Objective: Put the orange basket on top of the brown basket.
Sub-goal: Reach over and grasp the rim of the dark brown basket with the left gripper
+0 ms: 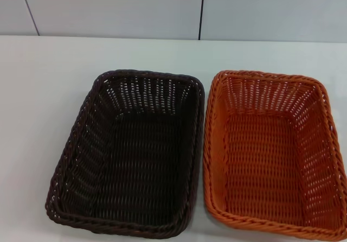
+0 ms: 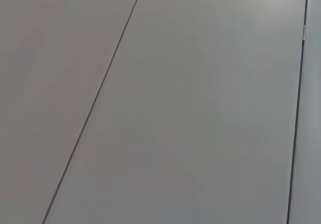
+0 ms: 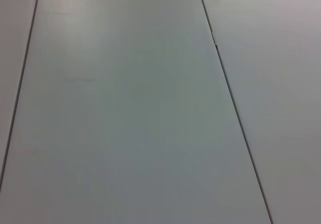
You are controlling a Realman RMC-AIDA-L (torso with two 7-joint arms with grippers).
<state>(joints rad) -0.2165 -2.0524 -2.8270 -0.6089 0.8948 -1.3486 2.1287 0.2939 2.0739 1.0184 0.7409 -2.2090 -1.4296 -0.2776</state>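
The orange basket [image 1: 274,152] sits on the white table at the right in the head view, empty, with its braided rim upward. The brown basket [image 1: 133,152] sits right beside it on the left, also empty; their long rims nearly touch. No gripper or arm shows in the head view. The left wrist and right wrist views show only grey panels with thin dark seams, with no basket and no fingers.
The white table [image 1: 43,90] stretches to the left of and behind the baskets. A pale panelled wall [image 1: 119,8] stands behind the table's far edge. The baskets reach near the table's front edge.
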